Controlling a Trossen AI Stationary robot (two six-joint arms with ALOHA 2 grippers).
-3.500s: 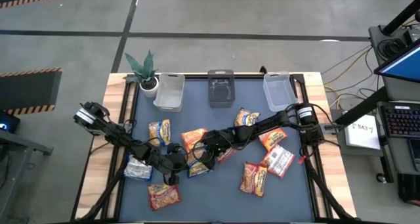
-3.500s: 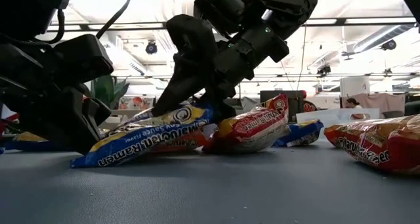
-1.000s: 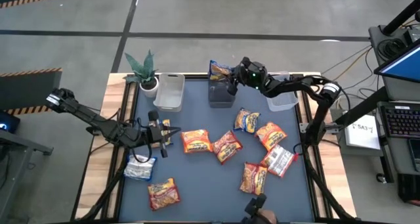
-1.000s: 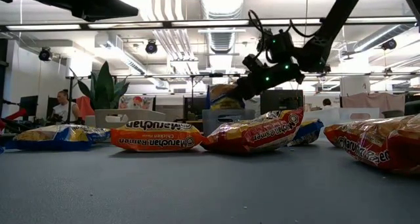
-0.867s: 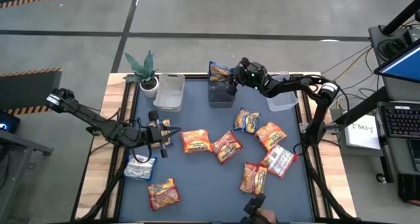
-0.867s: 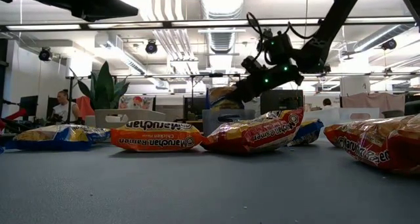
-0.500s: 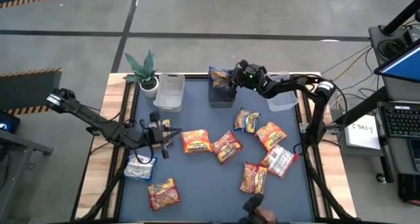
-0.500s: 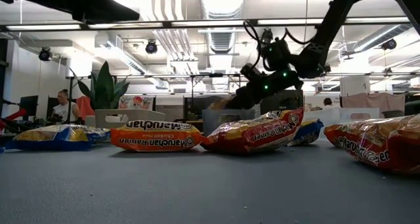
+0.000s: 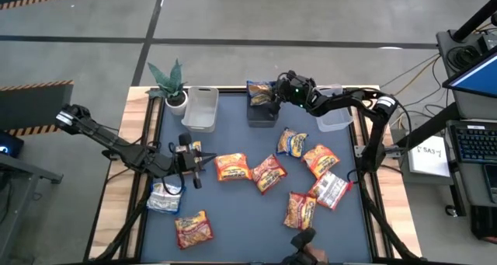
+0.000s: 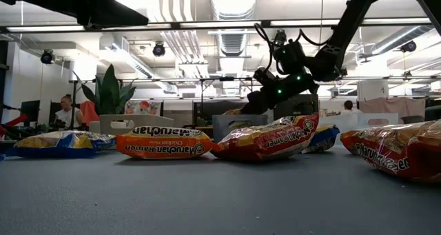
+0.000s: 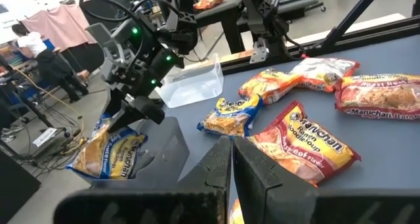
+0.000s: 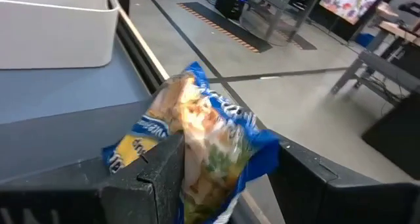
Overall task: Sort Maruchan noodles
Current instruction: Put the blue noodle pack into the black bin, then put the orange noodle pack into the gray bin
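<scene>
One blue-yellow packet (image 12: pixel 197 145) seemingly between right pincer (image 12: pixel 216 184) fingers.

noodle packets (image 9: pixel 268 173): 10 | bins (image 9: pixel 200 108): 3 | potted plant (image 9: pixel 168 81): 1

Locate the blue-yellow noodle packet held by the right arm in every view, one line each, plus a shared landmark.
High view: blue-yellow packet at the table's far edge, over the middle bin.
Low view: hidden behind the bin's wall.
Left wrist view: packet hanging below the right gripper.
Right wrist view: packet in the middle, between the jaws.
Shared landmark: the middle bin.
</scene>
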